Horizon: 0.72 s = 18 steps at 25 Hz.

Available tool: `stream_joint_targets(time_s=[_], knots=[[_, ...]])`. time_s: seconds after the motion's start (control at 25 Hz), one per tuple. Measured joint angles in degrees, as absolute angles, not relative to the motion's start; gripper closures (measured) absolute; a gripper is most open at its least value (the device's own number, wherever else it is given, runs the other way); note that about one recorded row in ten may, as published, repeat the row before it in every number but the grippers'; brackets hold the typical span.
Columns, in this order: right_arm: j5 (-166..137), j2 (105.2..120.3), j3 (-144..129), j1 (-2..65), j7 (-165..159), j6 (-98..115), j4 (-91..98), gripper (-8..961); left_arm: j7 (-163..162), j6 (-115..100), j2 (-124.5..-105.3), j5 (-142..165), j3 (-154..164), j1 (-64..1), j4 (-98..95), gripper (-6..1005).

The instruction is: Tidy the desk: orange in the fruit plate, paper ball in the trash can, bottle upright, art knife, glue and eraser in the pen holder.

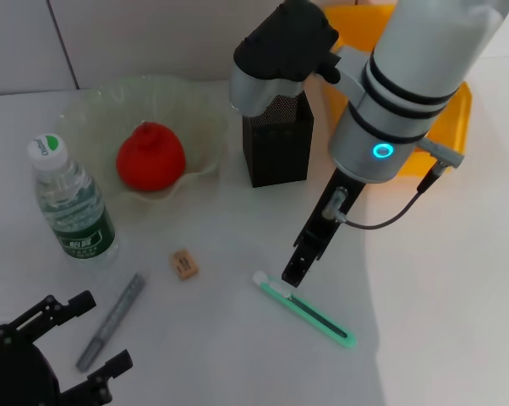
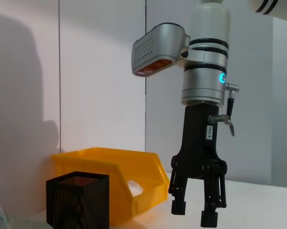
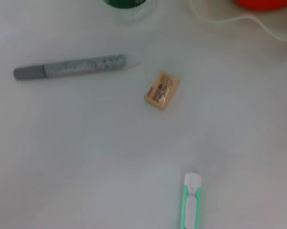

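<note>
The orange (image 1: pixel 150 156) lies in the translucent fruit plate (image 1: pixel 199 110). The bottle (image 1: pixel 73 207) stands upright with its white cap on. The green art knife (image 1: pixel 305 309) lies flat, and my right gripper (image 1: pixel 295 271) hangs open just over its white end. In the left wrist view that gripper (image 2: pixel 194 212) shows its fingers (image 2: pixel 179 206) apart with nothing between them. The tan eraser (image 1: pixel 184 264) and grey glue stick (image 1: pixel 111 321) lie on the table. My left gripper (image 1: pixel 94 334) is open at the front left, around the glue's near end in the picture. The black pen holder (image 1: pixel 277 144) stands beside the plate. I cannot see the paper ball for certain.
The yellow trash bin (image 1: pixel 453 118) sits at the back right behind my right arm. Something white (image 2: pixel 134 187) shows in the opening of the bin (image 2: pixel 110 164). The right wrist view shows the glue (image 3: pixel 72 67), eraser (image 3: pixel 162 89) and knife (image 3: pixel 192 200) spread apart.
</note>
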<state>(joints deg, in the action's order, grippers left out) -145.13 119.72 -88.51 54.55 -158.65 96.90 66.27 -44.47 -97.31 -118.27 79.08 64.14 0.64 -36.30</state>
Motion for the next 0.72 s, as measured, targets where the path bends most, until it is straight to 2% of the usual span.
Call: stream_joint_targets(time_s=[0.72], knots=[[-139.55,119.88,-98.33,55.13,-164.61,85.27,57.09,183,-44.96,-96.73,-118.14,82.49,64.28,-1.71,-35.06,223]])
